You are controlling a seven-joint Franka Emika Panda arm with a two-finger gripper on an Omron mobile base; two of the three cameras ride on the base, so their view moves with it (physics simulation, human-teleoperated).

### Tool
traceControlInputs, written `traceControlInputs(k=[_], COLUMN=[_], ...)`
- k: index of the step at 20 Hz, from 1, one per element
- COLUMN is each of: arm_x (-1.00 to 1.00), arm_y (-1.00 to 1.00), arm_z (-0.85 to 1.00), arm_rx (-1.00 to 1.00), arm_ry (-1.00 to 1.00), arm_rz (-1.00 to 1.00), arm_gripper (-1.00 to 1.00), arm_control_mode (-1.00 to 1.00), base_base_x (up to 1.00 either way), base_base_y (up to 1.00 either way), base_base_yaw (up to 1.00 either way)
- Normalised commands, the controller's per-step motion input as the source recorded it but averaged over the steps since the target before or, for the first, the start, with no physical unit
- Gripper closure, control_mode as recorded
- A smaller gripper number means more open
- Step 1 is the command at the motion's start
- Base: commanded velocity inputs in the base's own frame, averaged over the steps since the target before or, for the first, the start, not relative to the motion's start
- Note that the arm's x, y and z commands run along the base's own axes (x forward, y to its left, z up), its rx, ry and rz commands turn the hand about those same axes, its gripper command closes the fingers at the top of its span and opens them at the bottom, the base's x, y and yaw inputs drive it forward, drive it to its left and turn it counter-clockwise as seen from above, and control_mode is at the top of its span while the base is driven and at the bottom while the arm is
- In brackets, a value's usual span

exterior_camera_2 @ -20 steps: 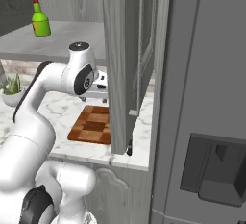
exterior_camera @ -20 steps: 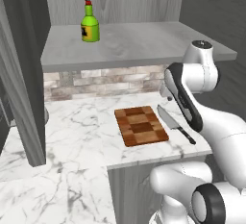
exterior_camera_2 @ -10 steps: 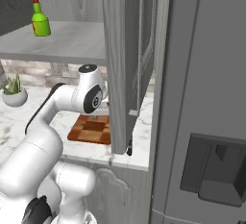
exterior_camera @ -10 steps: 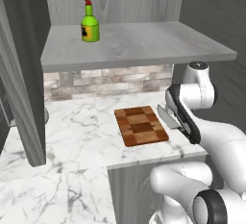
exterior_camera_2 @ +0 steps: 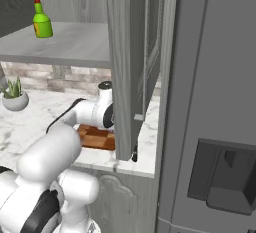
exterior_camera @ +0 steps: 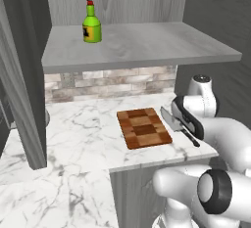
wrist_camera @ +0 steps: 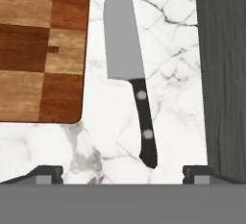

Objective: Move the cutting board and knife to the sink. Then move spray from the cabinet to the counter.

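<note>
Black-handled knife point(wrist_camera: 129, 69) just ahead of wide-open pincer point(wrist_camera: 123, 172), btw tips.

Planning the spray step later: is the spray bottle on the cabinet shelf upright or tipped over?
Upright. The spray stands on its base on the cabinet shelf, its trigger top pointing straight up.

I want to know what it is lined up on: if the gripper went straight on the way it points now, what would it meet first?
Probably the knife: its black handle lies between the open gripper tips, on the counter, beside the cutting board. Depth is unclear.
</note>
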Motion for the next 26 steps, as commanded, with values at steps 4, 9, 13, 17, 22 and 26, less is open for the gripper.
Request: traceControlInputs(k=[4,9,13,17,22,26], arm_x=[0.46,0.16,0.02,0.00,0.00,0.00], arm_y=[-0.23,-0.19,-0.29,-0.14,0.00,0.00], arm_z=[-0.52,-0.33,-0.32,-0.41,-0.46,-0.41], arm_rx=[0.00,0.00,0.00,0.00,0.00,0.00], arm_ry=[0.04,0.04,0.03,0.01,0.02,0.01], arm_rz=[0.00,0.00,0.00,0.00,0.00,0.00], arm_gripper=[-1.00,-1.00,-1.00,-1.00,-1.00,-1.00], arm_control_mode=[-1.00,-1.00,-1.00,-1.00,-1.00,-1.00], base_base_x=[0.00,0.00,0.00,0.00,0.00,0.00], base_base_y=[0.00,0.00,0.00,0.00,0.00,0.00], base_base_yaw=[0.00,0.00,0.00,0.00,0.00,0.00])
